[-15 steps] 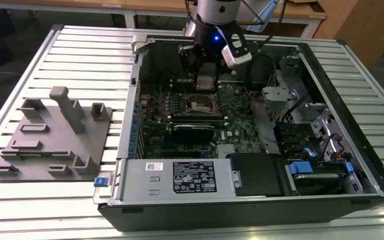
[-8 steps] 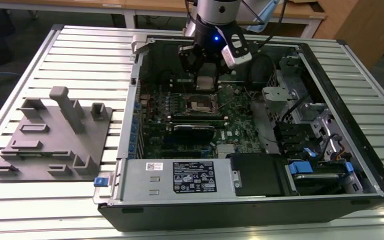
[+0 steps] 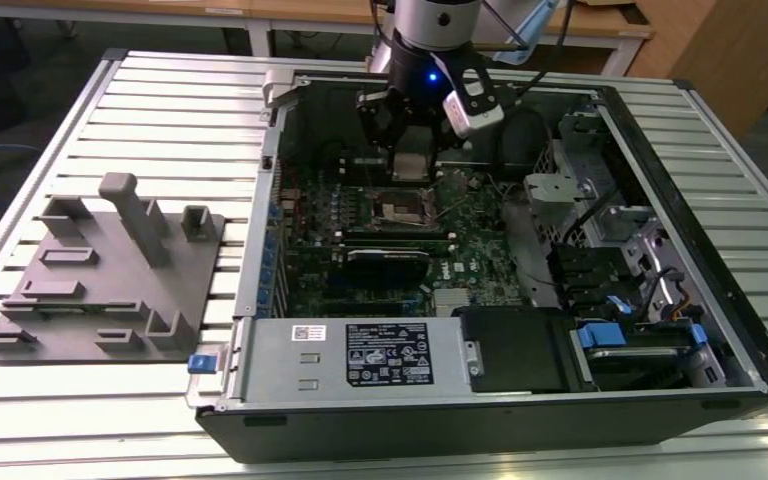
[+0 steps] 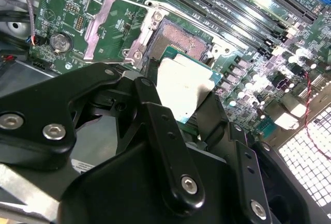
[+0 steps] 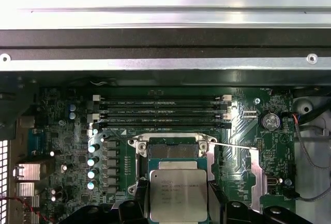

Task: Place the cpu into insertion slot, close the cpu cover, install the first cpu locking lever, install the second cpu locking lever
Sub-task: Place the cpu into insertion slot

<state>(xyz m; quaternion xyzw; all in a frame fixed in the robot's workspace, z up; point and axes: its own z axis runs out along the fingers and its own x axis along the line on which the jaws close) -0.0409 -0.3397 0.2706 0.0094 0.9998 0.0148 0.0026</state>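
Note:
Held between two black fingers [image 5: 138, 203], the cpu [image 5: 177, 195] shows its silvery-grey top; my gripper [image 5: 177, 206] is shut on it. The chip hangs just beside and above the insertion slot [image 5: 172, 150], a square socket with a dark centre on the green motherboard. In the second wrist view the cpu [image 4: 181, 92] sits tilted over the near edge of the insertion slot [image 4: 181, 40]. The cpu cover [image 4: 101, 25], a silvery frame, lies swung open away from the socket. In the exterior view my gripper [image 3: 411, 160] reaches into the open computer case above the insertion slot [image 3: 402, 208].
Long black memory slots [image 5: 160, 113] run beside the socket. A thin lever wire [image 5: 230, 144] juts out from the socket rim. The power supply [image 3: 357, 355] and drive bays [image 3: 624, 340] fill the case's near end. A grey fixture block [image 3: 104, 270] stands on the slatted table [image 3: 157, 90].

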